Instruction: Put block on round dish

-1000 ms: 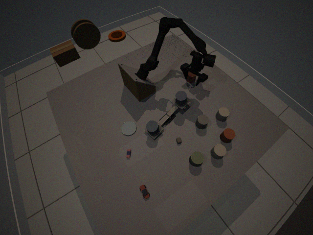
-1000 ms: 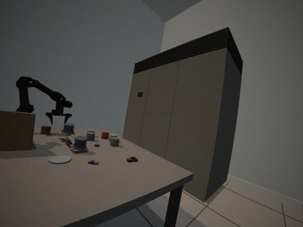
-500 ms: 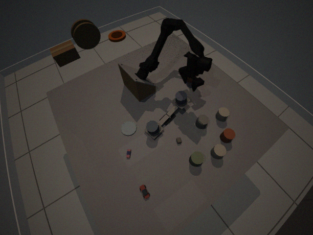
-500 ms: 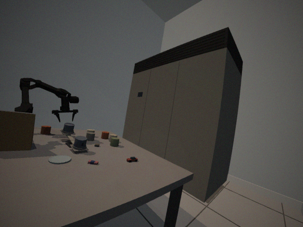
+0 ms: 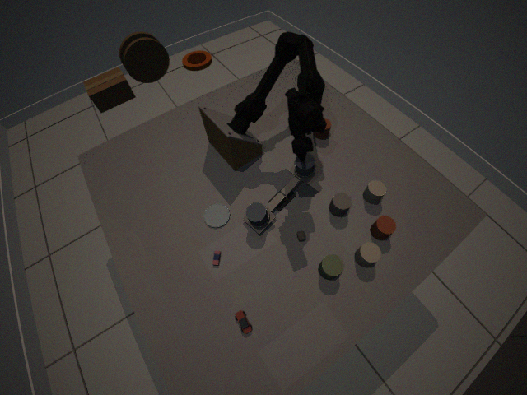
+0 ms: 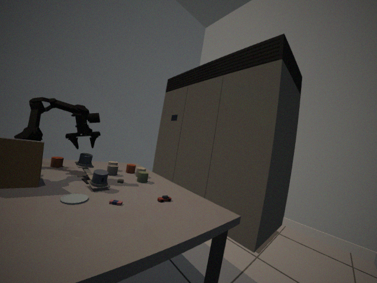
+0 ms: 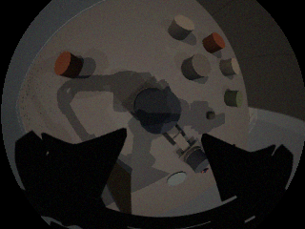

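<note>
The far blue-grey cup [image 5: 305, 169] [image 6: 85, 159] [image 7: 157, 111] stands upside down on the balance end nearer the arm. The matching near cup [image 5: 257, 213] [image 6: 99, 177] [image 7: 196, 159] stands on the other end. The balance beam [image 5: 291, 187] [image 7: 181, 142] runs between them; its tilt is hard to tell. My gripper [image 6: 85, 148] [image 7: 166, 135] is open and empty, pointing down a little above the far cup, not touching it. The round pale dish [image 5: 216, 216] [image 6: 74, 198] [image 7: 176, 178] is bare, beside the near cup. The hidden block is not visible.
A tall angled panel [image 5: 223, 146] [image 6: 21, 163] stands beside the arm's base. An orange cylinder [image 5: 327, 126] [image 6: 56, 161] [image 7: 68, 65] is behind the far cup. Several other cylinders, a small dark object [image 5: 301, 235] [image 6: 120, 180] [image 7: 211, 114] and two toy cars [image 5: 216, 257] [image 5: 243, 322] lie around.
</note>
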`<state>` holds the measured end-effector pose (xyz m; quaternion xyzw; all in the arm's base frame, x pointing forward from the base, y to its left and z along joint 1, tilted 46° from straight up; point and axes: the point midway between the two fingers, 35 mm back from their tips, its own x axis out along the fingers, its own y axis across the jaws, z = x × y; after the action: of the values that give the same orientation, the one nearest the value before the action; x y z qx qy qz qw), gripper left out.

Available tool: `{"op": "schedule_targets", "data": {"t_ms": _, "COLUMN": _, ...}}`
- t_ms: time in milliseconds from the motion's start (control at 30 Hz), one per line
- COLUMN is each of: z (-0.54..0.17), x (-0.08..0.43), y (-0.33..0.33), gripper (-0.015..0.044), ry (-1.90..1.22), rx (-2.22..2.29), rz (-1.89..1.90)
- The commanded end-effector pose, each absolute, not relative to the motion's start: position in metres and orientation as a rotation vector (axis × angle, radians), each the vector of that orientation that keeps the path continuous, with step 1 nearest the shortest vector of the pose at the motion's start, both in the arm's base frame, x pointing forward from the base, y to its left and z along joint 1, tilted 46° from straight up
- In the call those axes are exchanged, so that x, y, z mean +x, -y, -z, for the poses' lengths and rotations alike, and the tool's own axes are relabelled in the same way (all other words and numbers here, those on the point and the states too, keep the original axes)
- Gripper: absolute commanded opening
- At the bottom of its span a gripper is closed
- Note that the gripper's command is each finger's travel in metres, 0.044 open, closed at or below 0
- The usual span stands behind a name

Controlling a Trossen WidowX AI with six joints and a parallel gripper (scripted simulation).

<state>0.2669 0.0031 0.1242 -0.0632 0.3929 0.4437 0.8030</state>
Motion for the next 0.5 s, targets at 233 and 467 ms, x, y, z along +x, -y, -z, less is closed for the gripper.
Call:
{"op": "schedule_targets", "data": {"t_ms": 233, "z": -0.100, "x": 0.244, "y": 0.047, "gripper": 0.0440, "ry": -0.849, "rx": 0.163, "rz": -0.780}}
{"op": "schedule_targets", "data": {"t_ms": 467, "z": -0.087, "x": 0.223, "y": 0.076, "gripper": 0.0440, "ry": -0.813, "rx": 0.361, "rz": -0.649}}
